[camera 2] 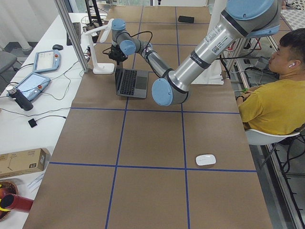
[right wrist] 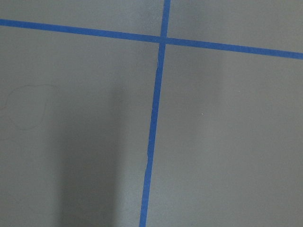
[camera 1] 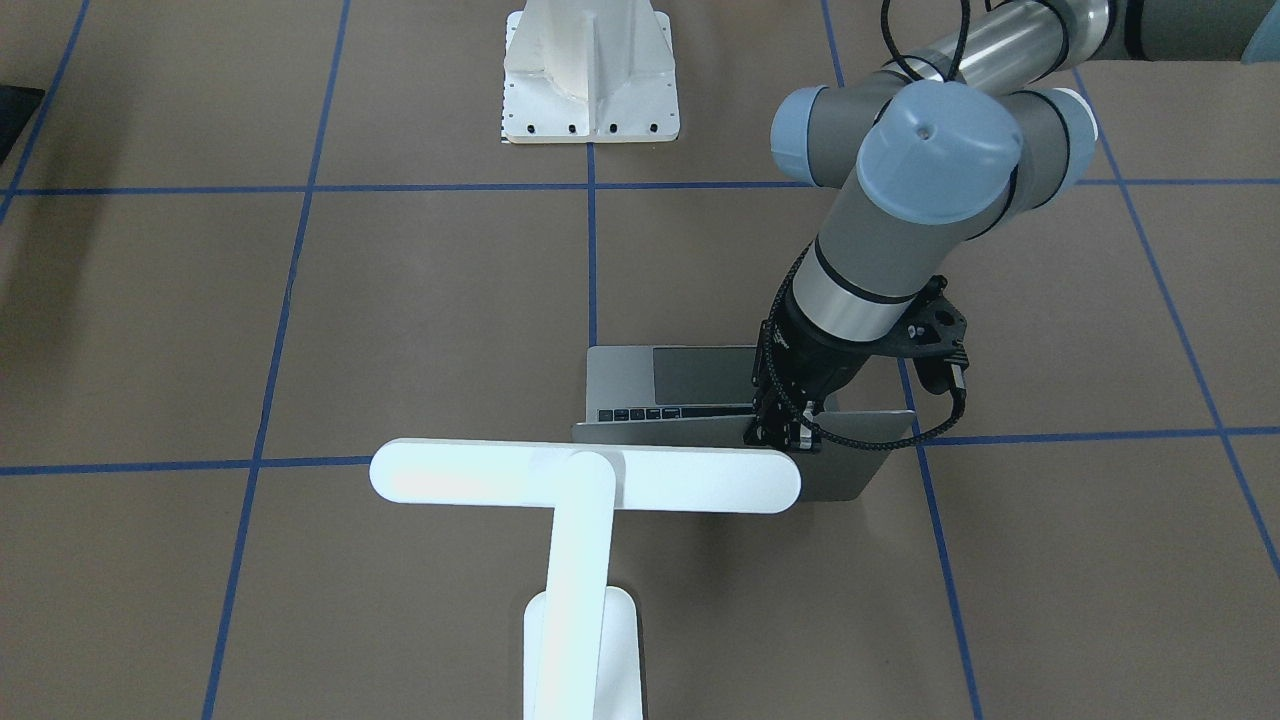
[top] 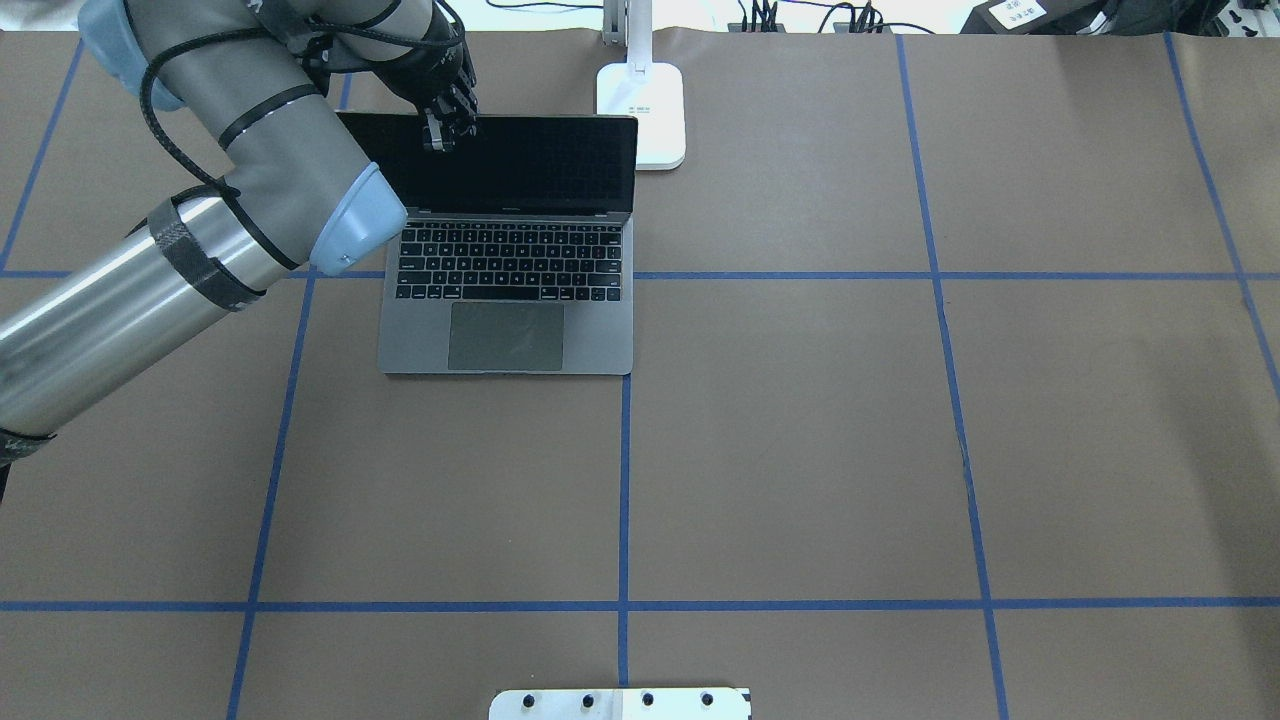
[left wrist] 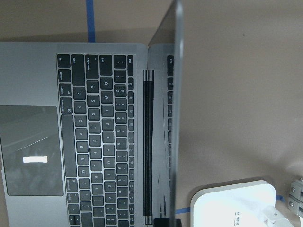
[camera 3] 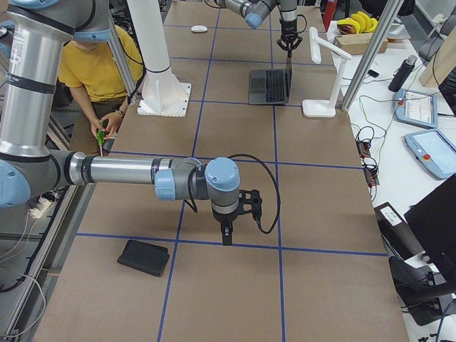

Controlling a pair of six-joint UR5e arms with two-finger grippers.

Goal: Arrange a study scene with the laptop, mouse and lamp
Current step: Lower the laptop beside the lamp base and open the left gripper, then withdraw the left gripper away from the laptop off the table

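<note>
The laptop (top: 508, 262) stands open at the table's far left, its grey keyboard deck (left wrist: 90, 142) flat and its dark lid (camera 1: 850, 455) upright. My left gripper (top: 443, 132) is at the lid's top edge, a little left of its middle, and its fingers (camera 1: 790, 432) straddle and close on that edge. The white lamp (camera 1: 585, 478) stands just behind the laptop, with its base (top: 642, 115) at the lid's right end. The small white mouse (camera 2: 206, 160) lies far off at the near left side of the table. My right gripper (camera 3: 225, 236) hangs low over bare table; I cannot tell its state.
A white ribbed pedestal (camera 1: 590, 70) is bolted at the table's near edge. A flat black pad (camera 3: 144, 258) lies near my right arm. A seated person in a yellow shirt (camera 2: 276, 95) is beside the table. Tablets and cables lie on the side bench (camera 2: 38, 81).
</note>
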